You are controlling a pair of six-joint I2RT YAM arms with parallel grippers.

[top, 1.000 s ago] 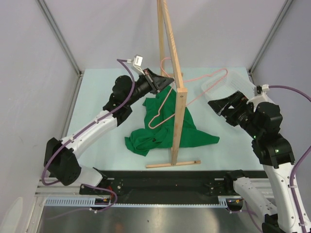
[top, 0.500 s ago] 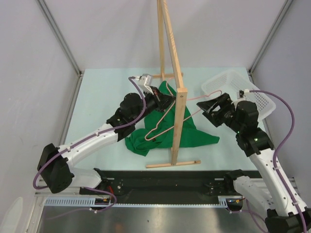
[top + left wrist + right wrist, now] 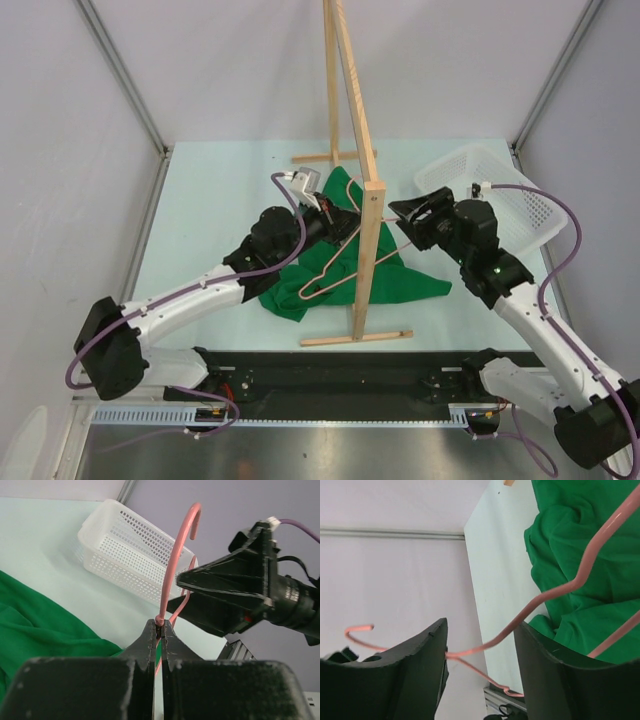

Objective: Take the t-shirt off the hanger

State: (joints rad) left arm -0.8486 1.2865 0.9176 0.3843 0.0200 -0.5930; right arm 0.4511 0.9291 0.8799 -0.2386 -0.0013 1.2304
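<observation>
The green t-shirt point(image 3: 400, 280) lies crumpled on the table around the rack's post. It also shows in the left wrist view point(image 3: 35, 625) and the right wrist view point(image 3: 570, 555). The pink wire hanger point(image 3: 303, 293) slants above the cloth, its wire bare where visible. My left gripper point(image 3: 338, 226) is shut on the hanger's neck point(image 3: 161, 619), just below the hook point(image 3: 186, 527). My right gripper point(image 3: 402, 214) is open. One shoulder end of the hanger point(image 3: 470, 652) sits between its fingers point(image 3: 420, 670), touching the left one.
A tall light wooden rack point(image 3: 368, 215) stands mid-table between my two grippers, its foot bar point(image 3: 355, 338) towards the near edge. A white mesh basket point(image 3: 505, 190) sits at the right rear, also in the left wrist view point(image 3: 125, 550). Grey walls enclose the table.
The left gripper has carried the hanger nearer and lower, towards the rack post. The right gripper has moved left from the basket, and its open fingers now straddle the hanger's end.
</observation>
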